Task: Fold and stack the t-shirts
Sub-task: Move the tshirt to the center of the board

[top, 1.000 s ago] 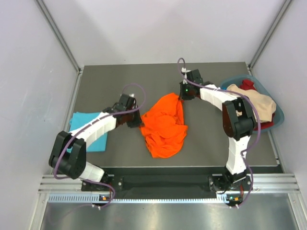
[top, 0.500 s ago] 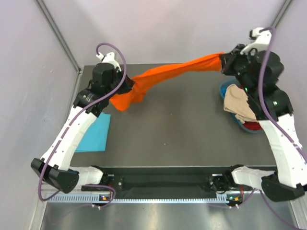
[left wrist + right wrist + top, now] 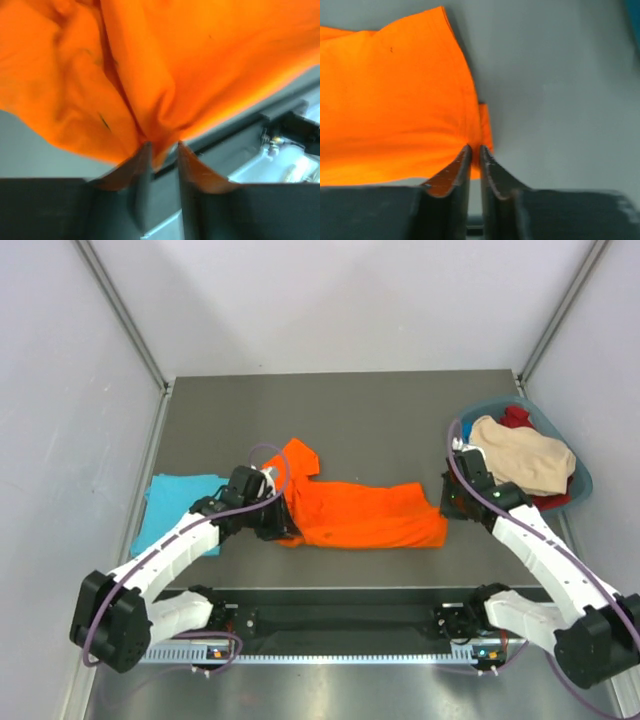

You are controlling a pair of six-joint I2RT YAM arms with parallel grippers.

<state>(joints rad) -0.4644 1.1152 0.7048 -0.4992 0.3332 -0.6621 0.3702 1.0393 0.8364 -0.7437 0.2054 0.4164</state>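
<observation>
The orange t-shirt (image 3: 360, 515) lies stretched out left to right on the grey table (image 3: 400, 420), near its front edge. My left gripper (image 3: 283, 525) is at the shirt's left end. In the left wrist view its jaws (image 3: 161, 145) stand a little apart, with a bunched fold of the orange cloth (image 3: 150, 60) between the tips. My right gripper (image 3: 445, 508) is at the shirt's right end. Its jaws (image 3: 475, 147) are pressed nearly together on the hem of the orange cloth (image 3: 395, 100). The turquoise t-shirt (image 3: 165, 510) lies flat at the table's left edge, partly under my left arm.
A blue basket (image 3: 585, 480) at the right edge of the table holds beige and red clothes (image 3: 520, 450). Walls close in the table on the left, the right and the back. The metal rail with the arm bases runs along the front.
Both arms swung the orange shirt up, stretched it in the air, then brought it down flat near the front edge. The left jaws have parted slightly.
</observation>
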